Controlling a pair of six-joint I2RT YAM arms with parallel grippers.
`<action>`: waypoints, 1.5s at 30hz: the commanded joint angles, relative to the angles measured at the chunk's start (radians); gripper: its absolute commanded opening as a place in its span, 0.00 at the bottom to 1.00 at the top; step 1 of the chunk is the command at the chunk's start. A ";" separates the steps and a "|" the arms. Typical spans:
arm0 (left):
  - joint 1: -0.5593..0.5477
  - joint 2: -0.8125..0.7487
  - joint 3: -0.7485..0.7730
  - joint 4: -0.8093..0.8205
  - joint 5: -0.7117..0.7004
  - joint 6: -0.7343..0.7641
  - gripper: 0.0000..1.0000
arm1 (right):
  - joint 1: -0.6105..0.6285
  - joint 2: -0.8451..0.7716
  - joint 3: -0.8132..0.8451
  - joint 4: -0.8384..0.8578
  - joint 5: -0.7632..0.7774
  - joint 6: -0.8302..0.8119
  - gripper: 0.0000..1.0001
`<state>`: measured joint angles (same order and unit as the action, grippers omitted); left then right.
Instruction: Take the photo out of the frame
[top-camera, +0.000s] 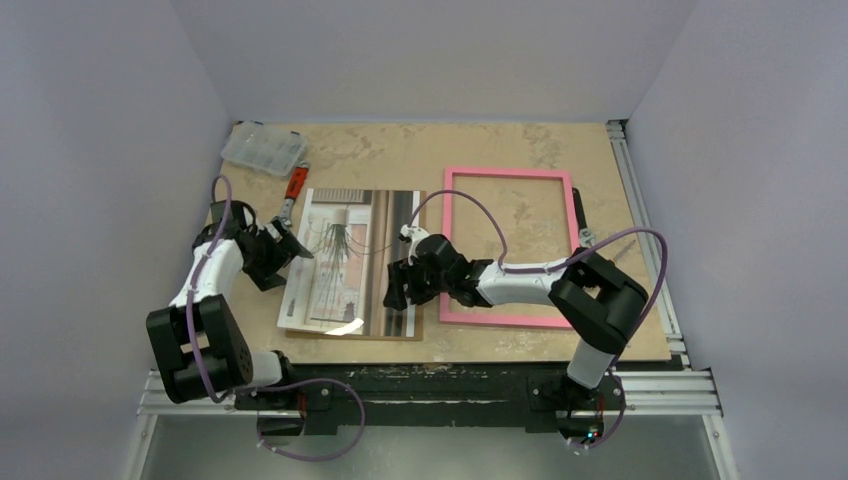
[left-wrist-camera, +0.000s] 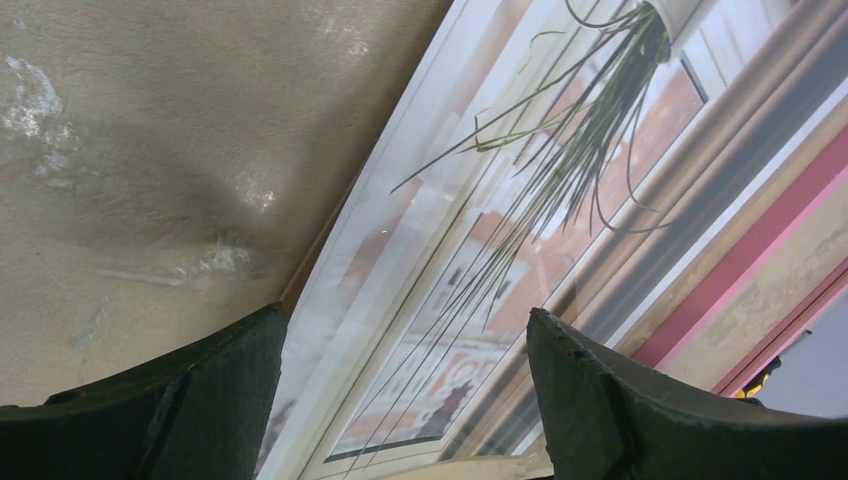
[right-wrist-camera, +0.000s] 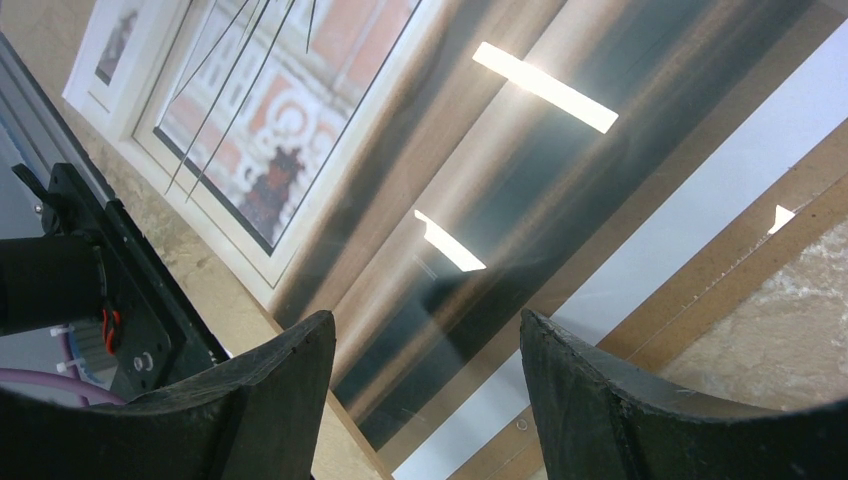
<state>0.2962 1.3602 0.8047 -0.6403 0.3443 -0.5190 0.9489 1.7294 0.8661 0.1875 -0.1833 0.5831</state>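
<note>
Right of the photo (top-camera: 345, 260), the pink frame (top-camera: 508, 172) lies flat on the table (top-camera: 400, 150). Its near-left corner is just beside the right gripper (top-camera: 397, 285), whose fingers stand apart over the photo's right edge. The left gripper (top-camera: 290, 245), also spread and holding nothing, sits at the photo's left edge, well apart from the frame.

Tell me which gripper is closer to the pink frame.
Right. The right gripper sits just beside the pink frame, near its left rail, over the photo at its right edge; the left gripper is at the photo's far left edge.
</note>
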 joint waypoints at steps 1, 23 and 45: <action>-0.015 -0.076 -0.006 0.001 0.052 -0.010 0.85 | 0.002 0.054 0.002 -0.071 -0.017 0.005 0.67; -0.016 -0.173 -0.028 -0.001 0.185 -0.070 0.40 | 0.003 0.081 0.029 -0.104 -0.021 0.011 0.67; -0.016 -0.158 0.038 -0.085 0.156 -0.034 0.00 | 0.156 -0.071 0.228 -0.364 0.237 -0.190 0.70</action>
<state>0.2882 1.1995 0.7910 -0.6884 0.4709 -0.5629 1.0248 1.7233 1.0054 -0.0704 -0.0666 0.4965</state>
